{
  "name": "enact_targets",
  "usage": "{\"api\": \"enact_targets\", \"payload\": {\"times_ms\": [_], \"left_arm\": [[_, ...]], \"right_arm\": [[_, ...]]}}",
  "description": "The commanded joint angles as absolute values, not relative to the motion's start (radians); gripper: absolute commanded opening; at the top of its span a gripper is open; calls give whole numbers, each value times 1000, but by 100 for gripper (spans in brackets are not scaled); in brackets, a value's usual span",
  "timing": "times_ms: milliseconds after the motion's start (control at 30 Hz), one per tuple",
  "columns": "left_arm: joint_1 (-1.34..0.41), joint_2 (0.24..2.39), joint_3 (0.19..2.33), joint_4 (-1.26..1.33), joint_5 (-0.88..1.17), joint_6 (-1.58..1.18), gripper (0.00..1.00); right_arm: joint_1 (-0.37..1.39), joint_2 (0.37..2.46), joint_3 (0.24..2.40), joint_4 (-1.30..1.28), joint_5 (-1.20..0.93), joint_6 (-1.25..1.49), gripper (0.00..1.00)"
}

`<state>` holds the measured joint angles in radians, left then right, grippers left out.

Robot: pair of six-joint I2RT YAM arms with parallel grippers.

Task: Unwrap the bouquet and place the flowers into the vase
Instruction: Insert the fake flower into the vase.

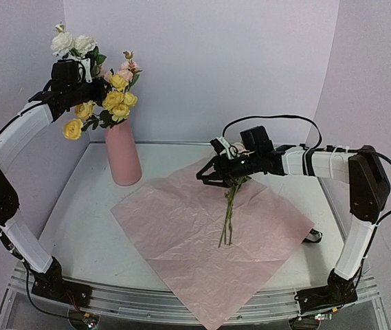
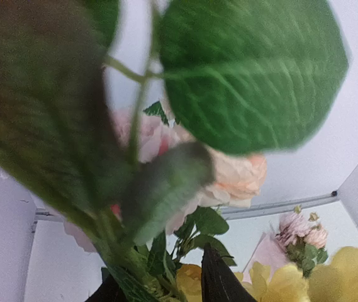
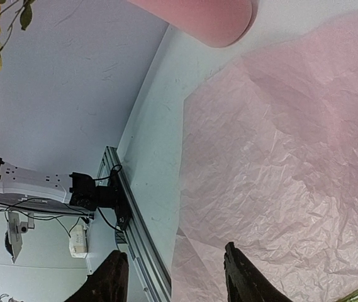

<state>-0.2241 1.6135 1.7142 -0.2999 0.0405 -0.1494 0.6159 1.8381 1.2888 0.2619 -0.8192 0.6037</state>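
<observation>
The salmon-pink vase (image 1: 123,155) stands at the back left of the table and holds white, yellow and pink flowers (image 1: 116,102). My left gripper (image 1: 99,89) is raised among those blooms. In the left wrist view its jaws (image 2: 156,267) stand open, with green stems (image 2: 125,277) by the left finger and a gap to the right finger. The lilac-pink paper (image 1: 195,234) lies spread flat. A few flowers on long green stems (image 1: 228,213) lie on it. My right gripper (image 1: 205,177) hovers open just above their heads, holding nothing (image 3: 172,251).
The vase's base (image 3: 197,19) and the crinkled paper (image 3: 279,145) show in the right wrist view, with the aluminium front rail (image 3: 141,239) beside them. A small dark loop (image 1: 312,236) lies by the paper's right edge. White walls close the back and sides.
</observation>
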Motion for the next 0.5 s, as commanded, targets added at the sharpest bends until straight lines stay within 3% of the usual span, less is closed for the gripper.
{"api": "enact_targets", "payload": {"times_ms": [0,133,467], "left_arm": [[-224,1609,1797,-349,27,-178,46],[-224,1613,1860,-386,42,-228,55],[-224,1540,1813,-437,-146,-322,59]], "right_arm": [[613,1827,1327,265,-838,610,54],[612,1829,1327,265,-836,612,54],[612,1831,1329,274,-834,621,54]]}}
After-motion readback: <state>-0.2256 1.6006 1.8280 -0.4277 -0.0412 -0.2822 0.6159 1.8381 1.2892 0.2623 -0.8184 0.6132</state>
